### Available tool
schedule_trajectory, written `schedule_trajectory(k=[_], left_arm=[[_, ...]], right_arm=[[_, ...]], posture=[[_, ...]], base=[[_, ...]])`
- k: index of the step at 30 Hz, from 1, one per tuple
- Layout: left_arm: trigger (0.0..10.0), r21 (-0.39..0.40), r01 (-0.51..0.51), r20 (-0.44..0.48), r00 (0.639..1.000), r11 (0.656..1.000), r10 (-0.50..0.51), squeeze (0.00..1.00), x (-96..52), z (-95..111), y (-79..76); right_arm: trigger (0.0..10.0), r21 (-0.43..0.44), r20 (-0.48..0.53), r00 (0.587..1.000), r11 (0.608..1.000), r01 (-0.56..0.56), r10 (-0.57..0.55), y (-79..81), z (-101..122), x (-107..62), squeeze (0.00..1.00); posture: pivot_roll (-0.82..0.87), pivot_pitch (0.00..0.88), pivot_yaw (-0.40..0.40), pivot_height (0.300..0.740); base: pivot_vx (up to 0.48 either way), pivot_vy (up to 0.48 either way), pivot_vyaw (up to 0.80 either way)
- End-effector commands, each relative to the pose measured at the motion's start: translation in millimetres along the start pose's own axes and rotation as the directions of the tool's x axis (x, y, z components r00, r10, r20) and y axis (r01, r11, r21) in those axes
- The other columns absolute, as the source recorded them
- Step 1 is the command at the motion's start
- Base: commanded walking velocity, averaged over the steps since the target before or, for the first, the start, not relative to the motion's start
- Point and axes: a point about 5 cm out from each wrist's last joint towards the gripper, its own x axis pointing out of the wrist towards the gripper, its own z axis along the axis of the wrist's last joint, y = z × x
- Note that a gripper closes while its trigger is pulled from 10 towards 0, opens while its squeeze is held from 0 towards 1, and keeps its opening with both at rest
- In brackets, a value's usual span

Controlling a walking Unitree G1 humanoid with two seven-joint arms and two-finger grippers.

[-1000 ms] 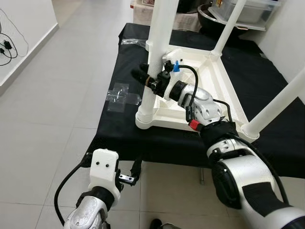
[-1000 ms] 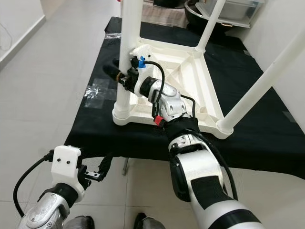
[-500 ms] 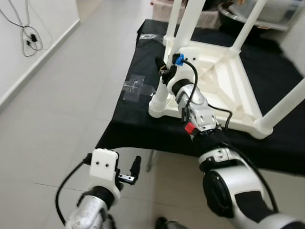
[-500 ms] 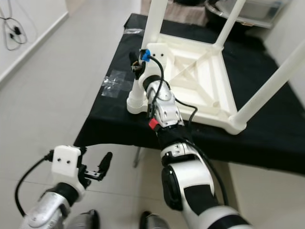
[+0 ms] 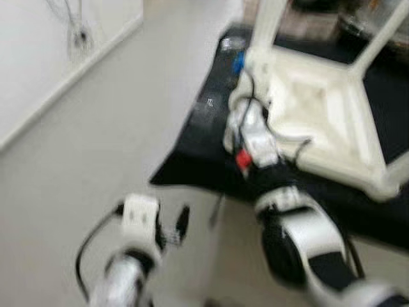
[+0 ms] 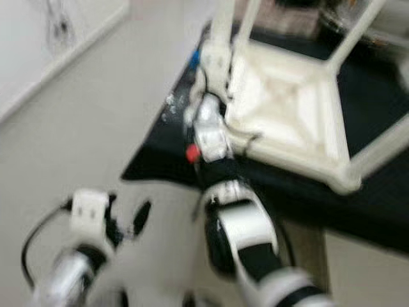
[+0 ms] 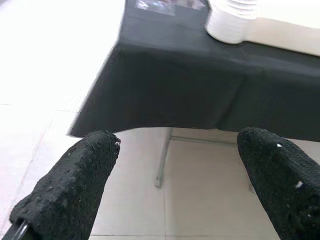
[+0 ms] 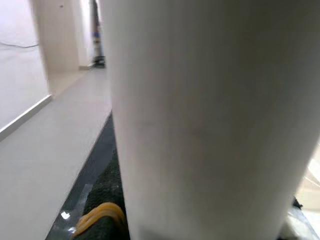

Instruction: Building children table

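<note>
Right hand (image 5: 246, 70) against smooth cylindrical leg (image 8: 200, 125)

Bright, even light — eye views motion-blurred

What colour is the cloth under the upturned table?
Black; the cloth shows most clearly in the left wrist view.

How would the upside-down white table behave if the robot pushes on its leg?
The white table looks like hollow plastic, so probably light and stiff. Resting flat on the black cloth, it might slide rather than tip. The leg is smooth and round, possibly slippery.
</note>
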Motion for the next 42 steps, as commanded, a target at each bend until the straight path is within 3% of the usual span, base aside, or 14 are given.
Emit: schedule_trajectory(k=[1,6,10,17,24,26,28,29,30,34,39,40,41,42], left_arm=[[10.0,-0.007,0.011,-0.021,1.000,1.000,-0.011,0.00,-0.5,-4.0,-2.4],[10.0,-0.007,0.010,-0.021,1.000,1.000,-0.010,0.00,-0.5,-4.1,-2.4],[10.0,-0.009,0.008,-0.020,1.000,1.000,-0.008,0.00,-0.2,-4.4,-2.1],[10.0,-0.004,0.002,-0.019,1.000,1.000,-0.002,0.00,0.9,-5.4,-1.5],[10.0,0.001,-0.001,-0.006,1.000,1.000,0.001,0.00,4.0,-3.6,0.2],[10.0,0.006,-0.003,0.001,1.000,1.000,0.003,0.00,5.7,-2.6,2.1],[10.0,0.008,-0.008,0.013,1.000,1.000,0.008,0.00,8.6,-0.8,4.2],[10.0,-0.002,-0.021,0.026,0.999,1.000,0.021,0.00,13.3,2.1,5.6],[10.0,-0.010,-0.022,0.030,0.999,1.000,0.022,0.00,15.2,3.1,5.5],[10.0,-0.006,-0.005,0.040,0.999,1.000,0.005,0.00,20.8,5.5,3.4],[10.0,-0.002,0.002,0.041,0.999,1.000,-0.002,0.00,24.2,6.4,2.6],[10.0,0.056,-0.001,0.057,0.998,0.998,-0.002,0.00,27.1,10.2,4.7],[10.0,0.126,0.003,0.079,0.997,0.992,-0.013,1.00,32.7,16.3,8.9],[10.0,0.126,0.003,0.079,0.997,0.992,-0.013,1.00,32.7,16.3,8.9]], right_arm=[[10.0,-0.041,-0.180,0.974,0.990,0.135,-0.140,-18.4,-42.6,-3.1,0.00],[10.0,-0.035,-0.189,0.956,0.974,0.223,-0.226,-20.6,-44.9,-5.2,0.00],[10.0,-0.043,-0.236,0.910,0.939,0.342,-0.342,-21.5,-50.3,-10.4,0.00],[9.9,-0.070,-0.332,0.789,0.848,0.526,-0.517,-16.9,-58.3,-23.7,0.00],[10.0,0.020,-0.286,0.821,0.854,0.520,-0.493,-12.6,-41.9,-17.2,0.00],[10.0,0.074,-0.243,0.845,0.859,0.506,-0.477,-9.4,-26.0,-12.2,0.00],[10.0,0.179,-0.156,0.887,0.871,0.458,-0.434,-5.4,2.8,-5.1,0.00],[10.0,0.298,-0.037,0.923,0.877,0.376,-0.383,-3.9,39.7,0.8,0.00],[10.0,0.324,0.011,0.928,0.879,0.349,-0.372,-4.6,51.9,1.7,0.00],[10.0,0.366,0.106,0.931,0.885,0.289,-0.348,-9.5,79.0,3.1,0.00],[10.0,0.399,0.119,0.934,0.877,0.266,-0.338,-14.7,90.6,3.8,0.00],[10.0,0.402,0.131,0.938,0.882,0.245,-0.320,-17.6,93.6,3.1,0.00],[10.0,0.395,0.121,0.947,0.890,0.228,-0.297,-21.6,89.5,2.3,0.00],[10.0,0.395,0.121,0.947,0.890,0.228,-0.297,-21.6,89.5,2.3,0.00]], posture=[[0.12,0.220,-0.161,0.740],[0.12,0.219,-0.162,0.740],[0.12,0.215,-0.163,0.740],[0.14,0.203,-0.166,0.740],[0.16,0.187,-0.166,0.740],[0.15,0.179,-0.165,0.740],[0.14,0.173,-0.159,0.740],[0.13,0.162,-0.154,0.740],[0.13,0.156,-0.152,0.740],[0.12,0.145,-0.148,0.740],[0.12,0.136,-0.145,0.740],[0.12,0.120,-0.140,0.740],[0.13,0.113,-0.140,0.740],[0.13,0.113,-0.140,0.740]], base=[[0.000,0.000,0.00],[0.000,0.000,0.00],[0.000,0.000,0.00],[0.000,0.000,0.00],[0.000,0.000,0.00],[0.000,0.000,0.00],[0.000,0.000,0.00],[0.000,0.000,0.00],[0.000,0.000,0.00],[0.000,0.000,0.00],[0.000,0.000,0.00],[0.000,0.000,0.00],[0.000,0.000,0.00],[0.000,0.000,0.00]])
